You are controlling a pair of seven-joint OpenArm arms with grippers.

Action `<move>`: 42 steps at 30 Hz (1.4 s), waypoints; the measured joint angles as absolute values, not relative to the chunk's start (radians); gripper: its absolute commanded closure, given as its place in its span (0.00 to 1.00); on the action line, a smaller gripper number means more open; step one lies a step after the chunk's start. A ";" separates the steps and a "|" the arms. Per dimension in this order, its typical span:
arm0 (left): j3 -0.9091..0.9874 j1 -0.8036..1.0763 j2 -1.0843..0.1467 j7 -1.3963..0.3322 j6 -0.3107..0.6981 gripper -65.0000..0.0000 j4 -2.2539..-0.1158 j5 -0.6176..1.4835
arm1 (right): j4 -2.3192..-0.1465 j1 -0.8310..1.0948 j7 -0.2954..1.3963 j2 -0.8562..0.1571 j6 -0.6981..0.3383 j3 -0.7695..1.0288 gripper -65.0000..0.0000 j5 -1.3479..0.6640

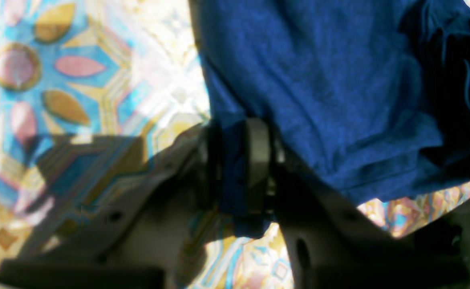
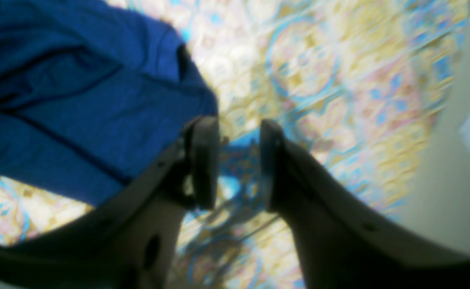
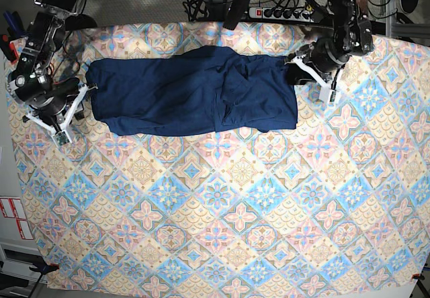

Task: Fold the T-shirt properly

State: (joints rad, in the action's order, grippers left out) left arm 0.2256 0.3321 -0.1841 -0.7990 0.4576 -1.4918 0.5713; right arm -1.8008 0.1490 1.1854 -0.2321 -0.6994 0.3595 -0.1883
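Two claws sit at opposite ends of the T-shirt [image 3: 191, 91], which lies flattened in a long dark-blue band across the far part of the patterned cloth [image 3: 222, 224] covering the counter; the near stretch of that cloth is bare. In the base view the right claw [image 3: 86, 96] is at the garment's left end and the left claw [image 3: 295, 70] at its right end. Up close, the left wrist view shows the left claw [image 1: 235, 168] pinched narrow on a fold at the shirt's edge, blue fabric [image 1: 319, 92] sandwiched between the two pads and hanging a little below them, the rest of the cloth spreading away up and to the right, rumpled at the far corner. The right wrist view shows the right claw [image 2: 239, 164] spread apart with only the patterned cloth [image 2: 339, 80] visible in the gap; the shirt [image 2: 78, 96] lies just beside its left finger [image 2: 205, 160], possibly brushing the outer side, but not between the pads.
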 measured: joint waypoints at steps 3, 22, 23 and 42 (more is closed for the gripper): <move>0.226 0.329 -0.183 -0.800 0.457 0.83 -1.492 0.568 | -1.730 0.152 1.200 -0.233 -0.699 0.359 0.64 -0.213; 0.226 0.330 -0.186 -0.796 0.457 0.83 -1.492 0.568 | -1.249 -0.013 1.125 -0.269 -0.696 0.358 0.63 -0.466; 0.226 0.330 -0.186 -0.797 0.458 0.83 -1.492 0.568 | -1.222 -0.015 1.123 -0.268 -0.696 0.357 0.63 -0.458; 0.229 0.327 -0.186 -0.800 0.458 0.83 -1.492 0.568 | -1.147 -0.029 1.134 -0.264 -0.699 0.359 0.63 -0.498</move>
State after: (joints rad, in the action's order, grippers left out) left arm 0.2287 0.3271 -0.1856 -0.8001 0.4580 -1.4921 0.5678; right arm -1.1469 -0.0292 1.1336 -0.2638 -0.6987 0.3588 -0.4980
